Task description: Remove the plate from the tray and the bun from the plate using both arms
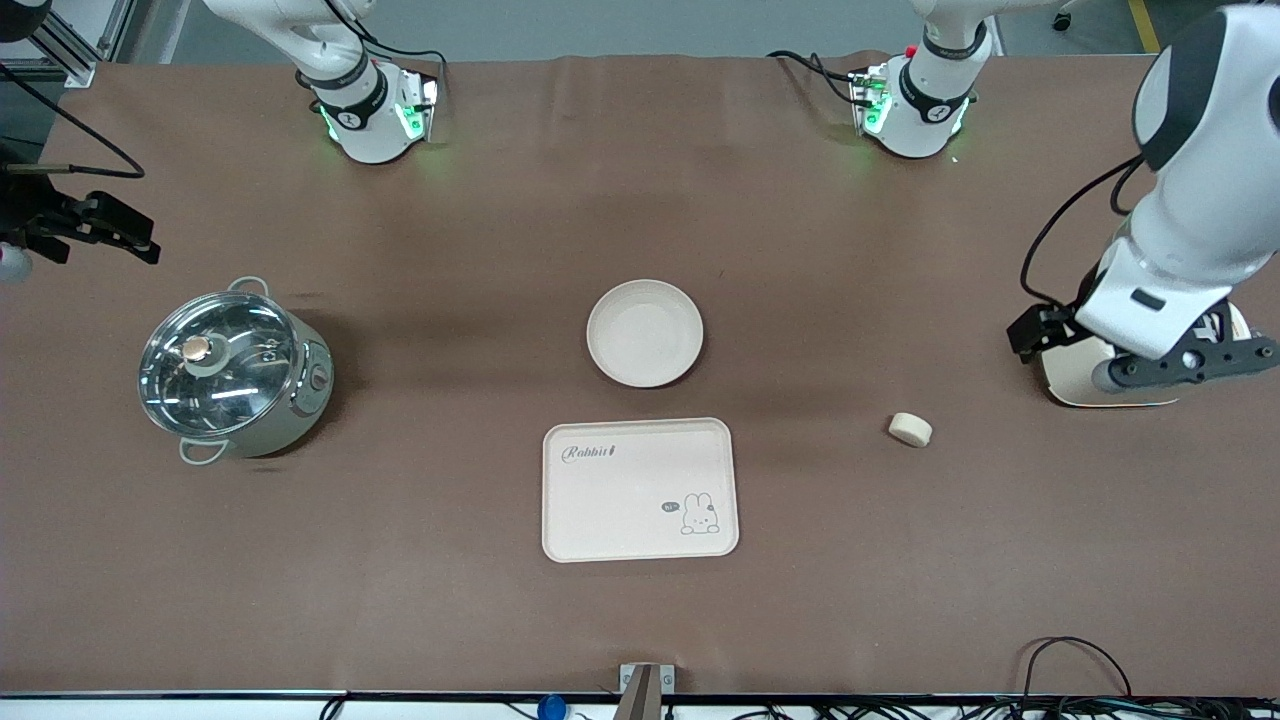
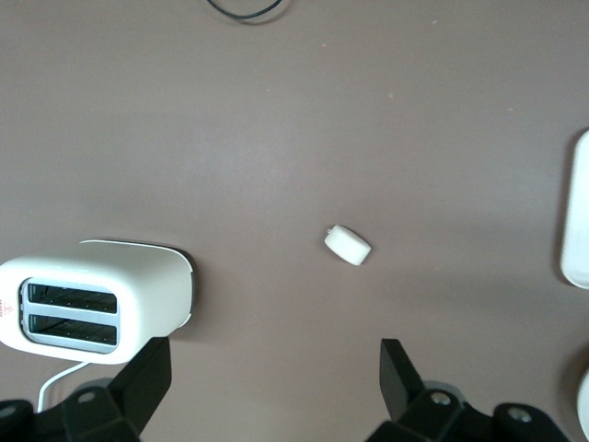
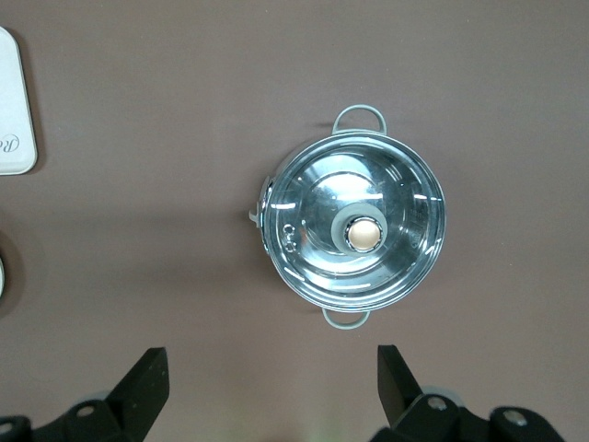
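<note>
On table, one plate (image 1: 645, 333), one bun (image 1: 910, 429) (both claws open), one tray (image 1: 640, 489)

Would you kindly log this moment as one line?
plate: on table, beside tray | bun: on table | left gripper: open, over toaster | right gripper: open, near pot

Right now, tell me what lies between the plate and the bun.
Nothing: the front view shows only bare brown table between the plate and the bun. The tray sits nearer the camera, off that line.
</note>
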Robot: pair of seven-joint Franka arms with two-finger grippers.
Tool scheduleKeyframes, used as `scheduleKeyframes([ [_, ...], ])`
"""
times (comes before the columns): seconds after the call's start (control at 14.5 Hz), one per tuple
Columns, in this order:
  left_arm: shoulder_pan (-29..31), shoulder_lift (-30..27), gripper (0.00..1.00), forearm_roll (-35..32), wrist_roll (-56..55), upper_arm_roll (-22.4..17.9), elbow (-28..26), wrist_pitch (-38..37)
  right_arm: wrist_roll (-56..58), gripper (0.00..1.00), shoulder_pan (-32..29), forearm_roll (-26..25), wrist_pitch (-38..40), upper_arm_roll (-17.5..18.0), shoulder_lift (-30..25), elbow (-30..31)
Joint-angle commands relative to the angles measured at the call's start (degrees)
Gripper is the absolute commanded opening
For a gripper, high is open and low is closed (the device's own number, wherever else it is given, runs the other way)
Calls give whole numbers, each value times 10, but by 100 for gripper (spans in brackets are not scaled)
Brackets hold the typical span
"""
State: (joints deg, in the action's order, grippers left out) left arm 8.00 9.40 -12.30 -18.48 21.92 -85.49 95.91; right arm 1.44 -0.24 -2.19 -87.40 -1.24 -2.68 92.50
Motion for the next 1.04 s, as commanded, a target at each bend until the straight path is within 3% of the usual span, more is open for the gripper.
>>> scheduleKeyframes([
  [0.0,0,-46,100,45,55,-25,-8,-33,6,100,0,9,2,-2,0,-8],
  [0.28,-76,-110,100,97,142,-142,-32,-85,13,100,1,9,1,-1,0,-9],
  [0.55,-102,-186,100,106,157,-162,-101,-102,15,100,1,9,3,-2,0,-9],
  [0.97,-101,-179,100,107,183,-164,-72,-109,27,100,-1,10,2,-3,0,-9],
])
